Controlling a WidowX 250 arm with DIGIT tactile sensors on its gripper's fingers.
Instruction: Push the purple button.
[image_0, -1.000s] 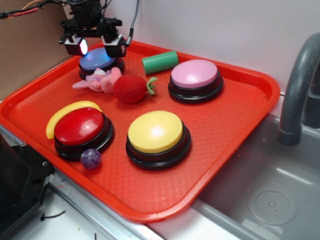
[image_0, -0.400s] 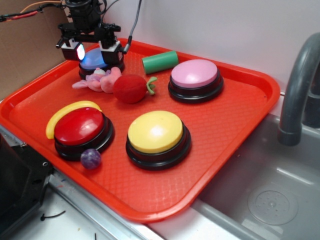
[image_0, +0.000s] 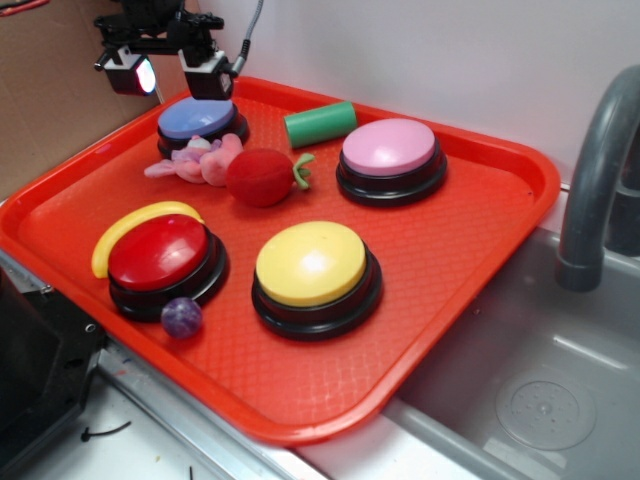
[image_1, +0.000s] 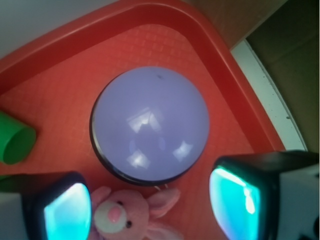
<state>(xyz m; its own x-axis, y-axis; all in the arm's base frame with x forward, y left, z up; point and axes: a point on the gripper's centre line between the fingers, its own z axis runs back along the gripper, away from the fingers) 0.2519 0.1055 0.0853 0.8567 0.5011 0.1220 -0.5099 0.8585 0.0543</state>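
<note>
Near edge: I see a small purple ball (image_0: 182, 317) touching the red button (image_0: 165, 262) at its 6 o'clock; a yellow banana (image_0: 130, 230) curls round that button's far-left side.
Middle: the yellow button (image_0: 316, 274) sits at 3 o'clock of the red one; beyond lie a red strawberry toy (image_0: 264, 177) and a pink plush bunny (image_0: 196, 161).
Far row: the pink button (image_0: 391, 157), a green cylinder (image_0: 320, 124), and the purple button (image_0: 201, 124) in the tray's far-left corner.
Arm pose: my gripper (image_0: 165, 70) hangs above the purple button, clear of it, jaws spread wide and empty.
Wrist view only: the purple button (image_1: 150, 131) fills the centre between both glowing fingertips (image_1: 67, 212), with the bunny's face (image_1: 129, 215) at 6 o'clock.
Surface: orange-red tray (image_0: 450, 260) beside a grey sink (image_0: 530, 380) with faucet (image_0: 600, 160), white wall behind, cardboard (image_0: 50, 100) at left.
</note>
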